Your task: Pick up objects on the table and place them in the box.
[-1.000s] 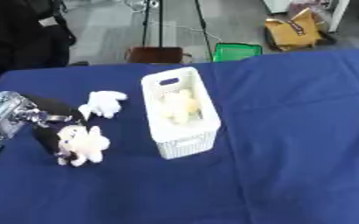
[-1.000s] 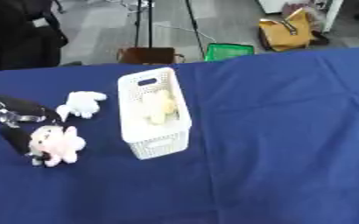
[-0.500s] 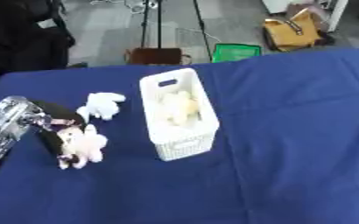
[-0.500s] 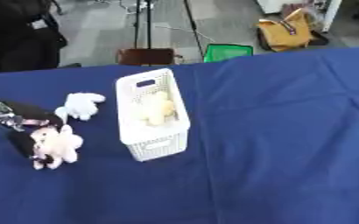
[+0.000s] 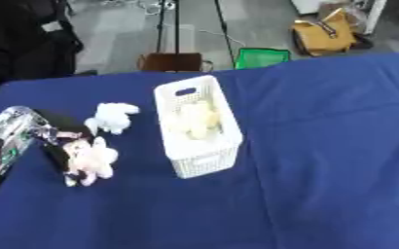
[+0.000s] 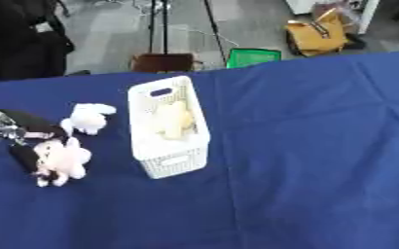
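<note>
A pale pink plush toy [image 5: 90,160] lies on the blue table at the left. My left hand [image 5: 56,138] comes in from the left edge, its black fingers curled over the toy's head and its thumb against the toy's left side. A small white plush toy [image 5: 111,116] lies on the cloth just behind it, apart from the hand. The white slotted box [image 5: 205,160] stands upright in the middle, with a cream plush toy [image 5: 196,120] inside. My right hand shows in neither view.
The blue cloth [image 5: 322,146] covers the whole table. Past the far edge are a brown stool [image 5: 171,62], a green crate [image 5: 261,57], a yellow bag [image 5: 322,34] and tripod legs on a grey floor.
</note>
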`<state>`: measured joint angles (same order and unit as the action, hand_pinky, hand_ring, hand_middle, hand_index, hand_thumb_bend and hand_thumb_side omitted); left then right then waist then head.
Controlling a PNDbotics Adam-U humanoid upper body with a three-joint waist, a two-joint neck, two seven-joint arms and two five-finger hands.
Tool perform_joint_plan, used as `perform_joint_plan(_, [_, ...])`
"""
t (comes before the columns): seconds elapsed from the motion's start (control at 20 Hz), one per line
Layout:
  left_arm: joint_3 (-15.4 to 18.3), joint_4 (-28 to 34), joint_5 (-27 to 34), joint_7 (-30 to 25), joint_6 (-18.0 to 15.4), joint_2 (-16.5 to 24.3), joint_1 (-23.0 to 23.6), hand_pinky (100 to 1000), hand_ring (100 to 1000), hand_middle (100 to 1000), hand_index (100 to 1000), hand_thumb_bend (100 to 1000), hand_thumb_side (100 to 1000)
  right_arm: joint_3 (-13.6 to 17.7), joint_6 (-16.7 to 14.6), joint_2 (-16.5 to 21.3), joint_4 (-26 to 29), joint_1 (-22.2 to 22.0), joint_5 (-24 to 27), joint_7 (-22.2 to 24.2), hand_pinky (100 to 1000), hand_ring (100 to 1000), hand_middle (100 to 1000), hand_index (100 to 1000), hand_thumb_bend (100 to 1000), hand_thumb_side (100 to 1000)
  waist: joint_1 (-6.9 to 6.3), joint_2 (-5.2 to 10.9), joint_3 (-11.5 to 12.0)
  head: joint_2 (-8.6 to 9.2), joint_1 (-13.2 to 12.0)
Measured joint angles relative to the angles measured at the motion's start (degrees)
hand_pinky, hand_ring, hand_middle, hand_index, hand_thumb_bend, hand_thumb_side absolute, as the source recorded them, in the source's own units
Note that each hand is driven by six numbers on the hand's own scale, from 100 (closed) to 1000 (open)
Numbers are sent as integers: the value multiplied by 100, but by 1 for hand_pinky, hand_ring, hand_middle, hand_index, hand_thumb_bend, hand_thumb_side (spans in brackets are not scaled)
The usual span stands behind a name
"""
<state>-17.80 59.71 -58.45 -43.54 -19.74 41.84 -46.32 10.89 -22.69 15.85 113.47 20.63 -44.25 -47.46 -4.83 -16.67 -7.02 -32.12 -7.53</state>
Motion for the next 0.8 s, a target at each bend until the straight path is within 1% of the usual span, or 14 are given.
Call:
perform_joint_plan(0.05, [0,13,27,17,-17,0,0,791,843,791,759,397,554,0,0,0,0,0,1,0,725,622,575,731,100,832,0,0,0,0,0])
perform_joint_plan(0.25, [-1,45,165,18,-18,1,-3,765,819,764,732,388,557,0,-1,0,0,-2,4,1,725,623,575,731,100,831,0,0,20,0,2])
perform_joint_plan(0.35, [-2,65,230,-3,3,3,-6,745,798,736,713,379,555,0,-2,0,0,-2,6,2,725,623,575,731,100,830,0,0,28,0,3])
perform_joint_plan(0.4, [-2,82,256,-16,16,3,-9,733,784,719,684,367,554,0,-2,0,0,-2,7,2,725,623,576,731,100,829,1,0,28,0,3])
perform_joint_plan(0.5, [-3,98,302,-36,35,3,-11,729,779,713,664,353,554,0,-2,0,0,-2,10,2,725,623,576,731,100,829,2,0,27,0,4])
perform_joint_plan(0.65, [-4,118,349,-61,61,3,-13,728,778,712,660,350,554,0,-2,0,0,-4,26,1,725,623,576,731,100,828,2,0,27,0,6])
perform_joint_plan(0.7, [-4,119,357,-68,68,3,-14,724,776,711,650,320,553,0,-2,0,0,-4,28,1,725,623,576,732,100,827,3,0,27,0,7])
perform_joint_plan(0.75, [-4,126,371,-71,71,4,-26,724,776,711,650,320,553,0,-2,0,0,-7,32,1,725,623,576,732,100,827,3,0,28,0,7])
perform_joint_plan(0.8, [-4,145,385,-74,73,6,-46,722,773,707,630,300,549,0,-2,0,0,-16,35,1,725,623,576,732,100,826,4,0,31,0,8])
